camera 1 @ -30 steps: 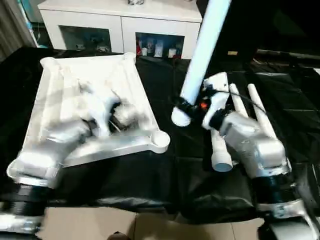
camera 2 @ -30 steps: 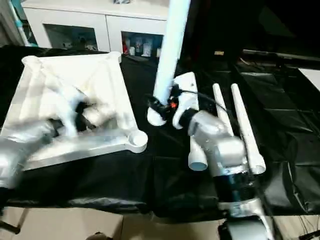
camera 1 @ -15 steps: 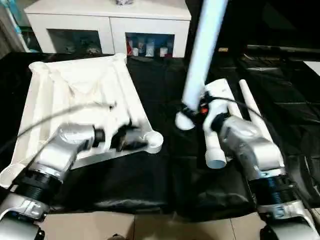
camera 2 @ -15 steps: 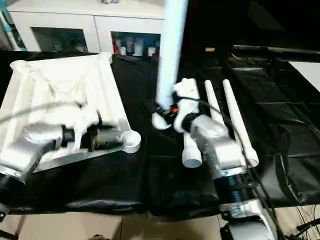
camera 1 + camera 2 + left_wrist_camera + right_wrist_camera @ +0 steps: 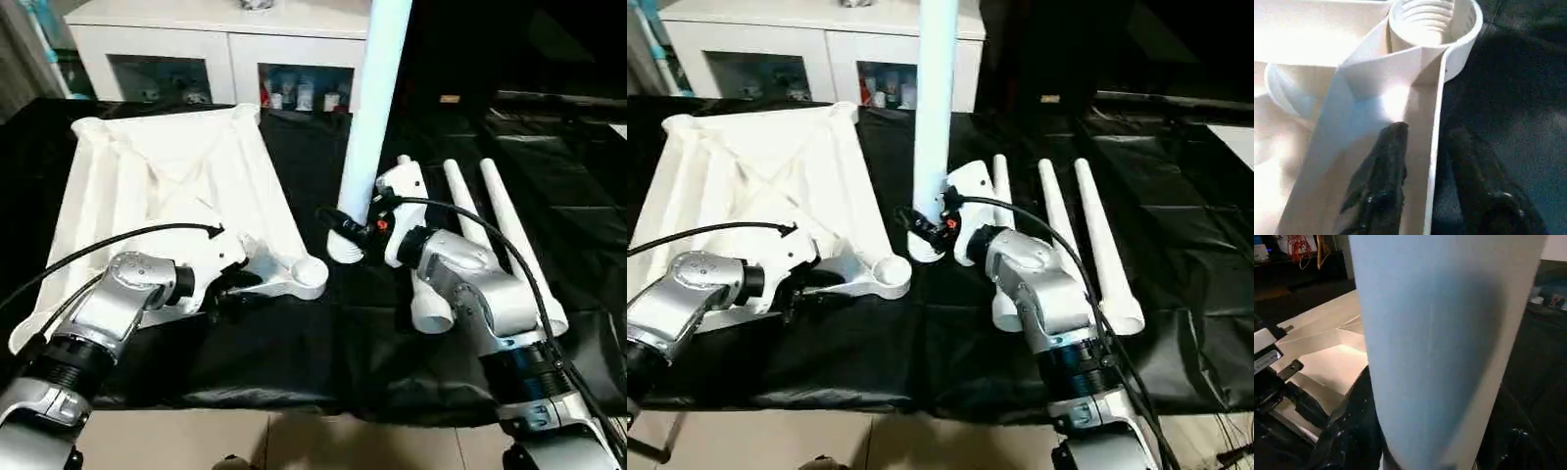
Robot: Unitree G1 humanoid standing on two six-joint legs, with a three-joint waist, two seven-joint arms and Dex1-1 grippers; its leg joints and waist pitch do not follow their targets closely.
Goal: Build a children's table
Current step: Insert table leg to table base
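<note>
Right gripper (image 5: 355,227) clamps the upright leg (image 5: 376,108); left gripper (image 5: 1425,196) straddles the tabletop (image 5: 167,186) rim, fingers not visibly clenched. Best pin that rim firmly, then lower the leg squarely into the corner socket (image 5: 310,272).

Bright overhead light glares on white plastic; wrist views blurred

Upturned white tabletop (image 5: 167,186); upright leg (image 5: 375,108)

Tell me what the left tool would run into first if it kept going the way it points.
Probably the threaded corner socket of the table top. The left tool straddles the top's edge wall, which leads straight to that socket; depth is hard to judge.
</note>
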